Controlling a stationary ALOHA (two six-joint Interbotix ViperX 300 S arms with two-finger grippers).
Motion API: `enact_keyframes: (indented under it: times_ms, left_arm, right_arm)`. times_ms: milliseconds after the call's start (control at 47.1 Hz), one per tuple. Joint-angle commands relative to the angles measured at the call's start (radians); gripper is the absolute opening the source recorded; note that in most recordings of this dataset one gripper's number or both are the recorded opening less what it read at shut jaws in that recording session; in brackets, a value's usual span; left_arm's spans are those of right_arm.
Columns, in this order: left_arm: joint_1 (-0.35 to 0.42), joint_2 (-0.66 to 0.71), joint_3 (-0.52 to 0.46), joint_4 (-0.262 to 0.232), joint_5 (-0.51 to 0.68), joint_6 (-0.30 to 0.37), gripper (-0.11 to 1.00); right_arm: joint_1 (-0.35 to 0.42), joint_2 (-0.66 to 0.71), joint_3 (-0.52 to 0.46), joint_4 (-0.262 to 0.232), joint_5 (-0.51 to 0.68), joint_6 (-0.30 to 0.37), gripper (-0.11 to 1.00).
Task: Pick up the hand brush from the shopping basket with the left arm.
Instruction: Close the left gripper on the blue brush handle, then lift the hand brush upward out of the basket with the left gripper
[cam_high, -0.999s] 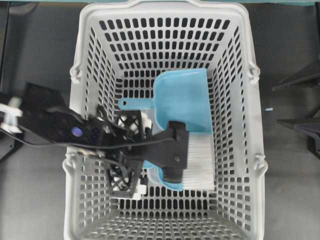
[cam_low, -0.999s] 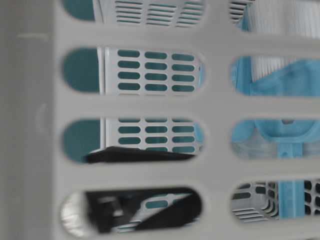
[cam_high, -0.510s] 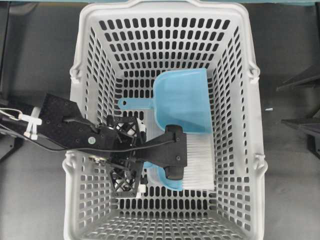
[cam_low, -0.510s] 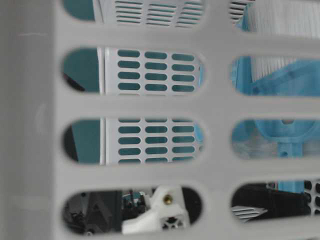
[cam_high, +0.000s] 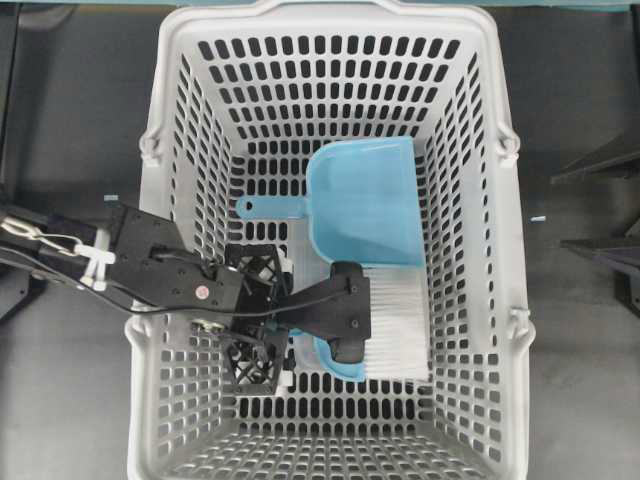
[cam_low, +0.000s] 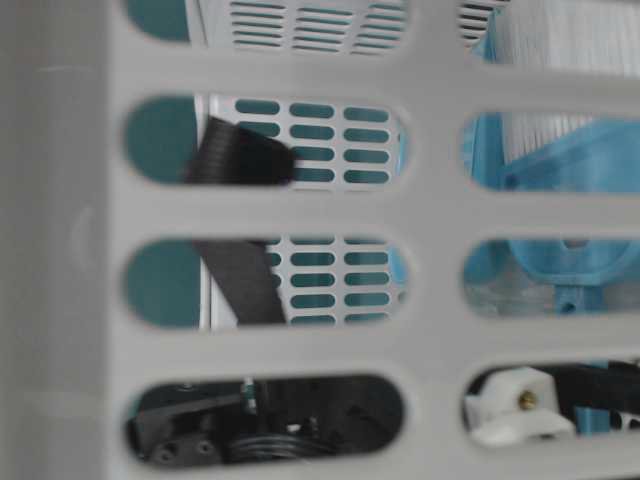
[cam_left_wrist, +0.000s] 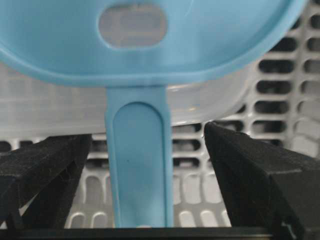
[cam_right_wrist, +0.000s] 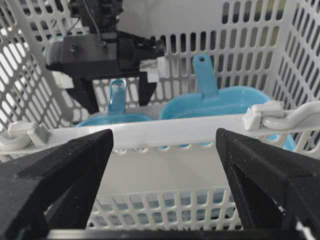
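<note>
The light-blue hand brush lies on the floor of the grey shopping basket, white bristles toward the right wall, just below the light-blue dustpan. My left gripper is low inside the basket, open. In the left wrist view its fingers stand either side of the brush's thin handle with gaps on both sides. The brush head fills the top of that view. My right gripper is open and empty, outside the basket wall.
The dustpan's handle points left, just above my left wrist. The basket walls close in on all sides. The right wrist view looks over the basket rim at the left gripper. Dark table surrounds the basket.
My left arm has reached further in and lowered into the basket, bringing the open fingers down around the brush handle. The brush and dustpan have not moved.
</note>
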Motion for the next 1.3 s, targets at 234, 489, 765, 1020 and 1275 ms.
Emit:
enact_keyframes:
  times_ms: [234, 489, 765, 1020, 1275]
  left_arm:
    - [0.005, -0.011, 0.000, 0.002, -0.015, 0.009, 0.91]
    - [-0.002, -0.014, -0.009, 0.003, -0.025, -0.008, 0.70]
    - [0.002, -0.051, -0.003, 0.003, -0.026, 0.011, 0.25]
    - [-0.002, -0.061, -0.006, 0.003, -0.029, 0.012, 0.25]
    - [-0.005, -0.152, -0.064, 0.003, 0.000, 0.012, 0.25]
  right_arm:
    - [0.000, 0.006, -0.003, 0.003, -0.008, 0.003, 0.79]
    - [0.002, 0.006, -0.002, 0.003, -0.008, 0.005, 0.79]
    - [0.002, 0.006, 0.003, 0.005, -0.009, 0.012, 0.79]
    - [0.002, 0.006, 0.012, 0.005, -0.009, 0.038, 0.79]
    - [0.000, 0.006, 0.012, 0.005, -0.009, 0.038, 0.79]
